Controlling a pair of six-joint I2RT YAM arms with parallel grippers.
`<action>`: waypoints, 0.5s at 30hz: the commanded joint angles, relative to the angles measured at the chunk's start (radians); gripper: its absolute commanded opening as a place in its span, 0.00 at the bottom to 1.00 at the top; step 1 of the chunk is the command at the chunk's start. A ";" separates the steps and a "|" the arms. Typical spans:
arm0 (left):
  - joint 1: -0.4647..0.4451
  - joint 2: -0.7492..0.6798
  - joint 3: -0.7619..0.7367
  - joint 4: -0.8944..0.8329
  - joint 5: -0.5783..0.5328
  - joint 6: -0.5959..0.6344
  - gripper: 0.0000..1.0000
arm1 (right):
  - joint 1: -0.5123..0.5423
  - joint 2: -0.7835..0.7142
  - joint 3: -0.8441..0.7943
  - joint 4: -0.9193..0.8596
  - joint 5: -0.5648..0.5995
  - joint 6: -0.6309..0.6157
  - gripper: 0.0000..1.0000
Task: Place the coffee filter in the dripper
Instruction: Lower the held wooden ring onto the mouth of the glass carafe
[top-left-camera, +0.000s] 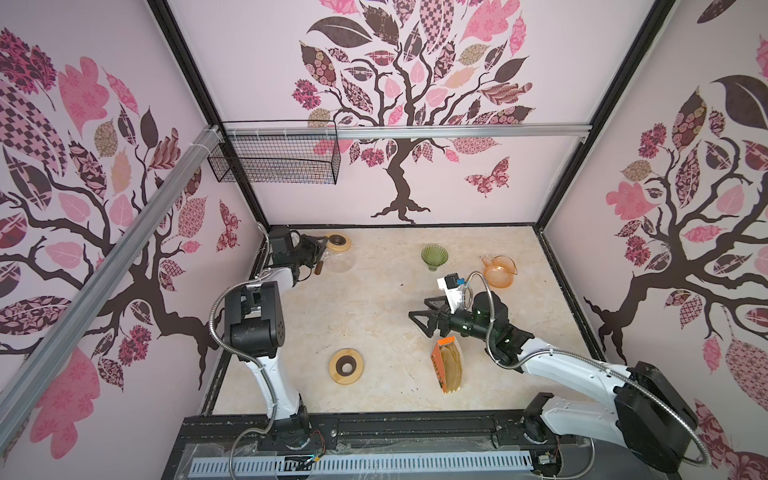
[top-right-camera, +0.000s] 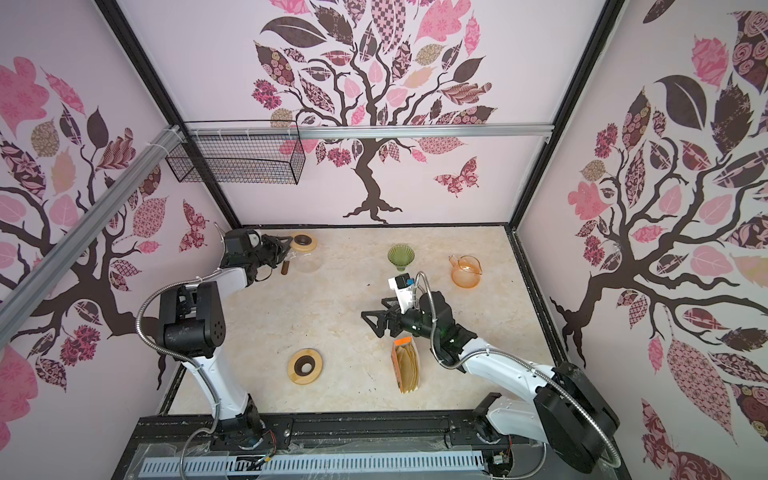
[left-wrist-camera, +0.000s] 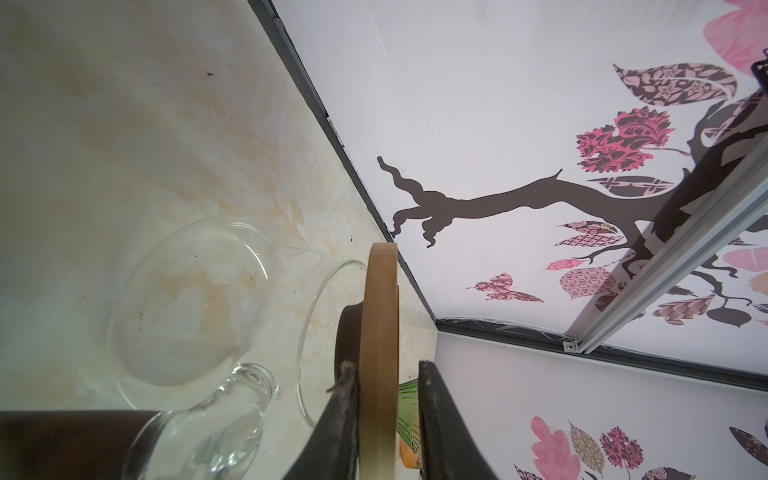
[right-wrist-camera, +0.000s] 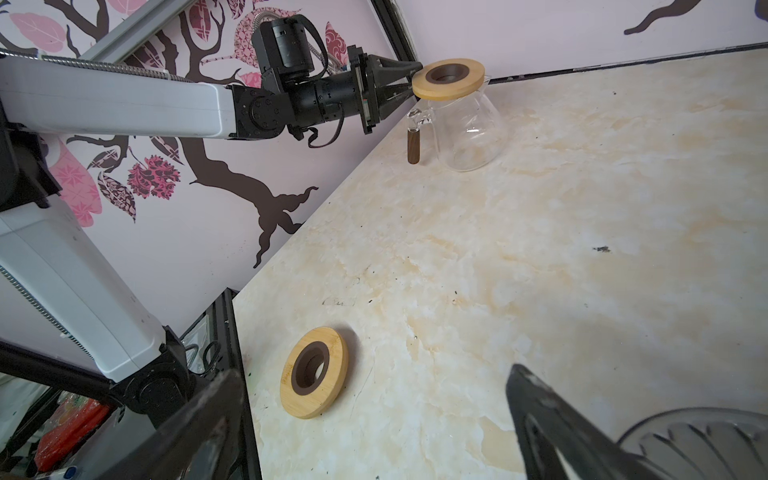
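Note:
The green ribbed dripper (top-left-camera: 434, 256) (top-right-camera: 401, 256) stands upright at the back middle of the table. Brown coffee filters sit stacked in an orange box (top-left-camera: 449, 365) (top-right-camera: 406, 365) lying in front of it. My right gripper (top-left-camera: 422, 311) (top-right-camera: 374, 309) (right-wrist-camera: 374, 399) hovers open and empty between box and dripper, pointing left. My left gripper (top-left-camera: 326, 243) (left-wrist-camera: 384, 368) straddles a wooden ring (left-wrist-camera: 378, 332) (right-wrist-camera: 449, 79) on top of a clear glass carafe (top-left-camera: 343, 262) (right-wrist-camera: 469, 133). One finger touches the ring, while a gap shows at the other.
A second wooden ring (top-left-camera: 347, 365) (right-wrist-camera: 313, 372) lies flat at the front left. An orange glass carafe (top-left-camera: 498, 270) stands at the back right. A wire basket (top-left-camera: 274, 158) hangs on the back wall rail.

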 joint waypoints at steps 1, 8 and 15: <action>0.004 0.006 0.005 0.033 -0.014 0.014 0.29 | 0.008 0.003 0.032 0.000 0.012 -0.022 1.00; 0.016 -0.010 -0.021 0.032 -0.037 0.012 0.31 | 0.010 0.001 0.035 -0.006 0.014 -0.025 1.00; 0.023 -0.015 -0.025 0.029 -0.040 0.015 0.32 | 0.013 0.000 0.036 -0.007 0.018 -0.027 1.00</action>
